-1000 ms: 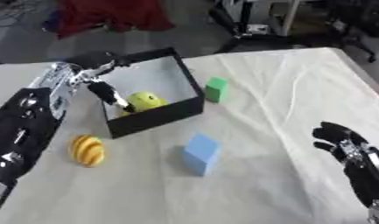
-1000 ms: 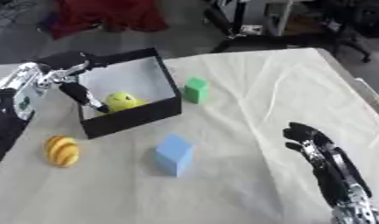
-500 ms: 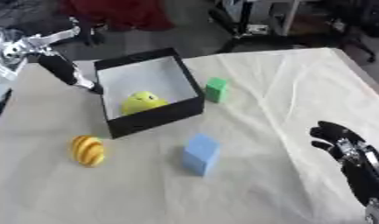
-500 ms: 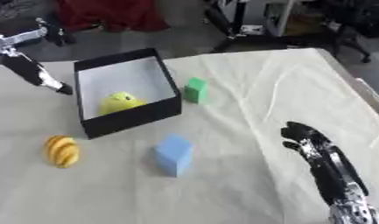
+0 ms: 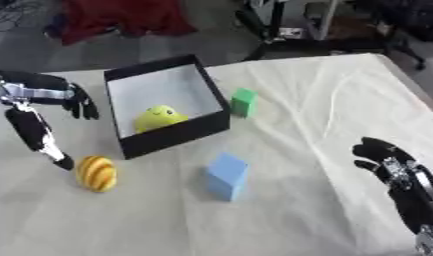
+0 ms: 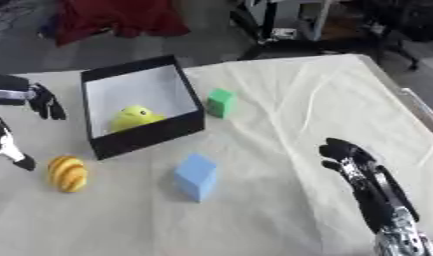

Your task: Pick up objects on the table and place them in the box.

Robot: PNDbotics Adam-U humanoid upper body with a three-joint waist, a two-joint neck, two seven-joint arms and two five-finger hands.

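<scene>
A black box (image 5: 186,134) with a white inside stands at the back left of the table, and a yellow round toy (image 5: 159,117) lies in it. A yellow-and-orange striped egg shape (image 5: 97,173) lies in front of the box's left corner. A blue block (image 5: 226,175) sits at the table's middle. A small green block (image 5: 244,102) stands just right of the box. My left hand (image 5: 34,125) hangs open to the left of the box, above the striped egg and holding nothing. My right hand (image 6: 358,166) rests open at the lower right, away from all objects.
The table is covered with a cream cloth (image 5: 316,110). Beyond its far edge lie a red cloth (image 5: 123,17) on the floor and metal stands (image 5: 289,25).
My left hand has drawn out of the box, swung out to the left and risen, and is now above and beside the striped egg. The yellow toy stays in the box. The camera has shifted a little.
</scene>
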